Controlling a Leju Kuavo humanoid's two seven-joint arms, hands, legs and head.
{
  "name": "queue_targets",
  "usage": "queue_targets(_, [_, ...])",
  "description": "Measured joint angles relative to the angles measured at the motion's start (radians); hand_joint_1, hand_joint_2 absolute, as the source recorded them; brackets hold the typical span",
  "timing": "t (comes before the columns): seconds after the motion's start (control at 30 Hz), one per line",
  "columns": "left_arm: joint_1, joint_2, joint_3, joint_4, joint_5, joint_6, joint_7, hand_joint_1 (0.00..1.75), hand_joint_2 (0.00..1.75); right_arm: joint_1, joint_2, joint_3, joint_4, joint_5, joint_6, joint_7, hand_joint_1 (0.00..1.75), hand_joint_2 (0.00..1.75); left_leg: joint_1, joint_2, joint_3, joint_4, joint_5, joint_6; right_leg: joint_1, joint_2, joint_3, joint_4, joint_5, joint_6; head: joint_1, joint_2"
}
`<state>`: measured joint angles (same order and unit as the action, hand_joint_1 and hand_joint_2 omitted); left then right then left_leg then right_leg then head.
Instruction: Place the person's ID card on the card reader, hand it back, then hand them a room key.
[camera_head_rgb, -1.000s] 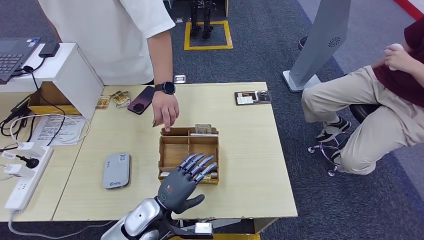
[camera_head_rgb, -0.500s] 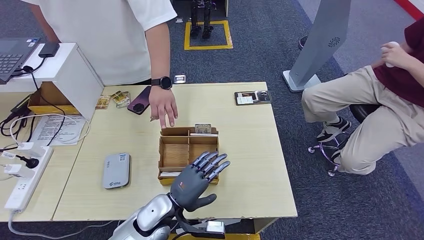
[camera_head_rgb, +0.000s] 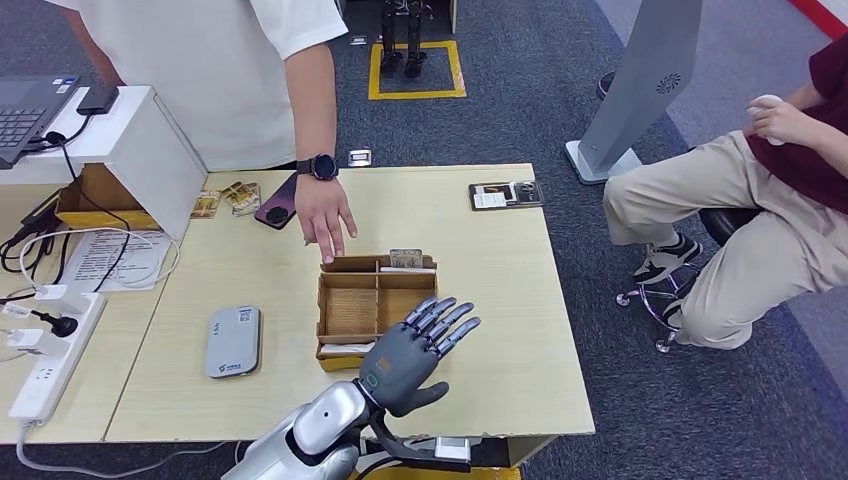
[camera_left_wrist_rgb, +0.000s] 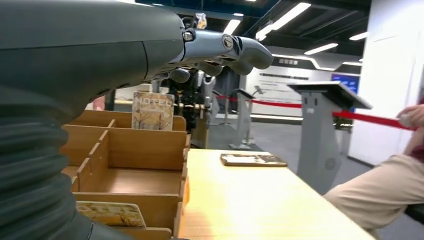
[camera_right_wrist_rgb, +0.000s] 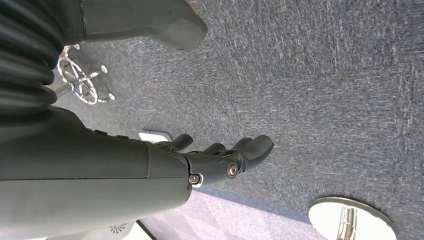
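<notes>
Presently, stock at the worktop (camera_head_rgb: 480, 260):

Left hand (camera_head_rgb: 415, 345) — spread, fingers apart, holding nothing; hovers above the near right corner of the wooden organiser, palm down. Judged to be positioned for a reach into the tray or toward the person.

Right hand (camera_right_wrist_rgb: 220, 162) — hangs over grey carpet, fingers open and extended, nothing in them; apparently idle at the robot's side.

Wooden organiser (camera_head_rgb: 350, 300) — compartmented tray, centre of worktop. A card printed "HOTEL" (camera_left_wrist_rgb: 152, 111) stands upright in the far compartment, at 12 o'clock from the left hand; likely the room-key stock, kept upright for easy picking. Another card (camera_left_wrist_rgb: 112, 215) lies flat in the near compartment.

Card reader (camera_head_rgb: 234, 341) — grey slab at 9 o'clock from the organiser, nothing on top.

ID card — cannot be identified with certainty; the person's hand (camera_head_rgb: 325, 215) rests on the worktop at 11 o'clock from the organiser, fingers down, and may cover it.

Phone (camera_head_rgb: 280, 203) — dark, beside that hand's wrist.

Seated person (camera_head_rgb: 760, 200) — at 3 o'clock, well apart.
</notes>
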<state>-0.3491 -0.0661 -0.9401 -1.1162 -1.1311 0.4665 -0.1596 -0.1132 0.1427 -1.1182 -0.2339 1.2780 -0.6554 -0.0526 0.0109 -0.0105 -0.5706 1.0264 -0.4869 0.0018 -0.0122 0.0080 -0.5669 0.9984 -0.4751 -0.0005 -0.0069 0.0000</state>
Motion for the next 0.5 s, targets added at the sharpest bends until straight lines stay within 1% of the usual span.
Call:
queue_targets(0.13, [-0.004,-0.006,-0.004,0.029,-0.035,0.021,0.069,0.0,1.75,0.0,0.0,0.001,0.0,-0.009,0.0,0.0,0.0,1.75,0.0,0.0,0.0,0.0,0.0,0.0,0.0,0.0,0.0,0.0,0.0,0.0,0.0,0.0])
queue_targets(0.5, [-0.006,-0.002,-0.004,0.082,-0.138,0.033,0.199,0.0,1.75,0.004,0.0,0.001,0.001,-0.028,-0.001,0.0,0.0,1.75,0.0,0.0,0.0,0.0,0.0,0.0,0.0,0.0,0.0,0.0,0.0,0.0,0.0,0.0])
